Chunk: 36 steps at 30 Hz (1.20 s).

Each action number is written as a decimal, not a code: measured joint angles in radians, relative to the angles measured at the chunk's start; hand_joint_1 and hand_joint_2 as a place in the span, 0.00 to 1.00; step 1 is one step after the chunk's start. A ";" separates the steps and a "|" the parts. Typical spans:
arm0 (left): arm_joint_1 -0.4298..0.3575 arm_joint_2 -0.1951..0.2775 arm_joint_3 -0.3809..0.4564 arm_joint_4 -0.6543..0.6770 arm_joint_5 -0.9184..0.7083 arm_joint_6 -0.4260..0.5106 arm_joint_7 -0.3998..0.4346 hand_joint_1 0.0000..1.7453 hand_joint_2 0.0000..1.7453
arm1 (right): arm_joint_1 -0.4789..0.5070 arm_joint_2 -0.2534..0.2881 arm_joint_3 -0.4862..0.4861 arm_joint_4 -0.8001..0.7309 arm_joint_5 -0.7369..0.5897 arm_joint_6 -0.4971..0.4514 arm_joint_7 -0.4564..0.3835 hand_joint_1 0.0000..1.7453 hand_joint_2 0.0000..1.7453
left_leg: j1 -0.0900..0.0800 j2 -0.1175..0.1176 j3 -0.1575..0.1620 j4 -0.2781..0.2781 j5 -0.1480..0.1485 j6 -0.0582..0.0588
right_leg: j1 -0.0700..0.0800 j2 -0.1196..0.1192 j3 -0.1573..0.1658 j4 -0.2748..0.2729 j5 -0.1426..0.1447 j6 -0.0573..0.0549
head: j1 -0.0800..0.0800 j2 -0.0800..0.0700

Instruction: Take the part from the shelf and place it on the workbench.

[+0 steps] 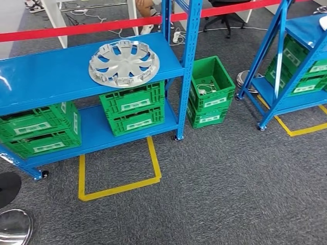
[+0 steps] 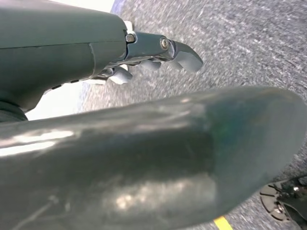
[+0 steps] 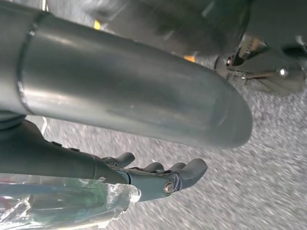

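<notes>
Green crates (image 1: 133,107) sit under the shelf's (image 1: 46,76) wheel cover (image 1: 124,63), contents unseen; left hand (image 2: 145,110) and right hand (image 3: 145,139) hang empty, fingers apart.

Silver wheel cover (image 1: 124,63) lies flat on blue shelf (image 1: 46,76) top level. Green crates (image 1: 133,108) stacked on lower level, more (image 1: 38,128) at left. Green crates (image 1: 210,92) on grey carpet beside shelf post. Yellow tape outline (image 1: 119,186) on floor. Second blue shelf (image 1: 304,30) at right.

Silver-grey part (image 1: 124,63); blue shelf (image 1: 50,76); green crates (image 1: 133,108) (white labels); yellow floor tape (image 1: 117,188); red barrier (image 1: 77,29).
</notes>
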State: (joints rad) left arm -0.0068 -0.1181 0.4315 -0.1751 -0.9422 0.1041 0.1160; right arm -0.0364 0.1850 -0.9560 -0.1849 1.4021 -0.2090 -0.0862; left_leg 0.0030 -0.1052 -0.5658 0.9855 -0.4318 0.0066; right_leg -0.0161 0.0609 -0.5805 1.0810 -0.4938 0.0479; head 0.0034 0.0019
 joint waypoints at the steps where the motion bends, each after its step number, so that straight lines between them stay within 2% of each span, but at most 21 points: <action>1: 0.000 0.000 0.000 0.000 0.000 0.000 0.000 0.00 0.00 | 0.000 0.000 0.000 0.000 0.000 0.000 0.000 0.00 0.00 | 0.000 -0.012 -0.003 0.001 0.001 -0.006 | -0.002 0.021 0.018 -0.039 0.012 -0.002 | 0.000 0.000; 2: 0.000 0.000 0.000 0.000 0.000 0.000 0.000 0.00 0.00 | 0.000 0.000 0.000 0.000 -0.001 0.000 0.000 0.00 0.00 | 0.001 -0.022 -0.007 0.001 0.003 -0.014 | -0.003 0.032 0.025 -0.052 0.012 -0.006 | -0.001 0.000; 4: 0.004 0.000 0.001 0.000 0.000 0.000 0.000 0.00 0.00 | -0.001 0.000 0.000 0.000 -0.001 0.000 0.001 0.00 0.00 | 0.006 -0.036 -0.013 -0.001 0.008 -0.027 | 0.001 0.011 0.028 -0.055 0.016 -0.017 | -0.001 0.000; 6: 0.006 0.001 0.001 0.000 0.000 0.000 0.000 0.00 0.00 | -0.001 0.001 0.000 0.000 -0.001 0.000 0.000 0.00 0.00 | 0.004 0.007 -0.030 0.029 -0.012 -0.037 | 0.000 -0.015 0.029 -0.059 0.020 -0.030 | -0.006 0.000; 8: 0.003 0.000 0.001 0.000 0.000 0.000 0.000 0.00 0.00 | 0.000 0.001 0.000 0.000 0.000 0.000 -0.001 0.00 0.00 | 0.001 0.072 -0.085 0.140 -0.075 -0.046 | 0.001 -0.047 0.030 -0.061 0.020 -0.041 | -0.013 0.000; 10: 0.000 -0.002 0.001 0.000 0.000 0.000 0.000 0.00 0.00 | 0.003 0.001 0.000 0.000 0.000 0.000 0.000 0.00 0.00 | 0.003 0.092 -0.149 0.271 -0.129 -0.050 | 0.004 -0.081 0.029 -0.061 0.018 -0.045 | -0.015 0.000; 11: 0.001 -0.003 0.002 0.000 0.000 0.000 0.000 0.00 0.00 | 0.003 0.001 0.000 0.000 0.001 0.000 0.000 0.00 0.00 | 0.004 0.093 -0.160 0.297 -0.130 -0.051 | 0.004 -0.097 0.029 -0.061 0.017 -0.045 | -0.015 0.000; 13: 0.004 -0.002 0.002 0.000 0.000 0.000 0.000 0.00 0.00 | 0.001 0.001 0.000 0.000 0.001 0.000 0.000 0.00 0.00 | 0.005 0.102 -0.119 0.226 -0.079 -0.049 | 0.005 -0.124 0.032 -0.061 0.015 -0.043 | -0.015 0.000; 15: 0.003 -0.001 0.002 0.000 0.000 0.000 0.000 0.00 0.00 | 0.000 0.001 0.000 0.000 0.001 0.000 -0.001 0.00 0.00 | 0.000 0.153 -0.038 0.082 -0.022 -0.042 | 0.009 -0.146 0.037 -0.059 0.010 -0.037 | -0.016 0.000; 17: 0.000 -0.001 0.003 0.000 0.000 0.000 0.000 0.00 0.00 | 0.000 0.001 0.000 0.000 0.001 -0.001 -0.001 0.00 0.00 | -0.006 0.187 0.001 0.008 -0.007 -0.032 | 0.016 -0.166 0.043 -0.060 0.003 -0.027 | -0.013 0.000; 19: 0.001 -0.001 0.003 0.000 0.000 0.001 0.000 0.00 0.00 | -0.002 0.001 0.000 0.000 0.001 -0.002 0.000 0.00 0.00 | -0.006 0.166 0.001 0.000 -0.008 -0.022 | 0.018 -0.188 0.052 -0.066 0.000 -0.017 | -0.009 0.000; 20: 0.003 -0.002 0.003 0.000 0.000 0.001 0.000 0.00 0.00 | -0.004 0.001 0.000 0.000 0.001 -0.002 0.000 0.00 0.00 | -0.004 0.154 0.001 -0.003 -0.006 -0.016 | 0.016 -0.184 0.055 -0.063 -0.006 -0.011 | -0.009 0.000; 22: 0.003 -0.001 0.004 0.000 0.000 0.003 0.001 0.00 0.00 | -0.005 0.001 0.000 0.000 0.001 -0.002 -0.001 0.00 0.00 | 0.003 0.129 0.004 -0.007 0.000 -0.004 | 0.012 -0.135 0.033 -0.007 -0.044 -0.001 | -0.005 0.000; 24: 0.001 0.000 0.005 0.000 0.000 0.006 0.002 0.00 0.00 | -0.003 0.001 0.000 0.000 -0.002 -0.003 -0.002 0.00 0.00 | 0.004 0.107 0.002 -0.007 0.001 0.003 | 0.010 -0.081 -0.027 0.119 -0.106 0.004 | 0.001 0.000; 26: 0.001 -0.001 0.005 0.000 0.000 0.019 0.008 0.00 0.00 | 0.001 0.001 0.000 0.000 -0.015 -0.004 -0.004 0.00 0.00 | 0.004 0.085 0.002 -0.007 0.001 0.005 | 0.010 -0.066 -0.080 0.213 -0.128 0.004 | 0.003 0.000; 27: 0.002 -0.002 0.005 0.000 0.000 0.028 0.011 0.00 0.00 | 0.001 0.001 -0.001 0.000 -0.022 -0.005 -0.005 0.00 0.00 | 0.004 0.076 0.003 -0.006 0.001 0.005 | 0.010 -0.063 -0.086 0.210 -0.111 0.004 | 0.004 0.000; 28: 0.004 -0.002 0.006 0.000 0.002 0.037 0.013 0.00 0.00 | 0.001 0.001 -0.001 0.000 -0.028 -0.007 -0.007 0.00 0.00 | 0.004 0.069 0.005 -0.006 0.000 0.003 | 0.009 -0.063 -0.071 0.165 -0.077 0.003 | 0.004 0.000; 30: 0.003 -0.003 0.010 0.000 0.011 0.046 0.014 0.00 0.50 | -0.001 0.001 -0.001 0.000 -0.033 -0.010 -0.010 0.00 0.00 | 0.002 0.059 0.007 -0.003 -0.004 -0.004 | 0.006 -0.054 -0.014 0.029 -0.006 0.001 | 0.004 0.000; 32: 0.003 -0.004 0.021 0.000 0.023 0.048 0.013 0.00 1.00 | -0.002 0.002 -0.002 0.000 -0.038 -0.014 -0.012 0.00 0.50 | -0.001 0.054 0.005 0.001 -0.007 -0.011 | 0.004 -0.043 0.021 -0.050 0.021 -0.002 | 0.002 0.000; 34: 0.003 -0.004 0.031 0.000 0.032 0.051 0.010 0.00 1.00 | -0.001 0.002 -0.004 0.000 -0.048 -0.018 -0.014 0.00 1.00 | -0.003 0.053 0.002 0.002 -0.004 0.001 | 0.004 -0.039 0.023 -0.058 0.022 -0.003 | 0.001 0.000; 36: 0.005 -0.003 0.034 -0.001 0.046 0.053 0.005 0.00 1.00 | 0.001 0.002 -0.001 -0.001 -0.073 -0.022 -0.014 0.00 1.00 | -0.003 0.054 0.003 0.000 0.000 0.014 | 0.005 -0.038 0.023 -0.059 0.023 -0.005 | 0.000 0.000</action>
State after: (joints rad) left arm -0.0022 -0.1210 0.4652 -0.1761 -0.8963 0.1573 0.1208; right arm -0.0353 0.1875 -0.9572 -0.1861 1.3296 -0.2311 -0.1005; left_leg 0.0003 -0.0516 -0.5633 0.9850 -0.4322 0.0205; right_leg -0.0107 0.0224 -0.5580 1.0223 -0.4703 0.0430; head 0.0039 0.0019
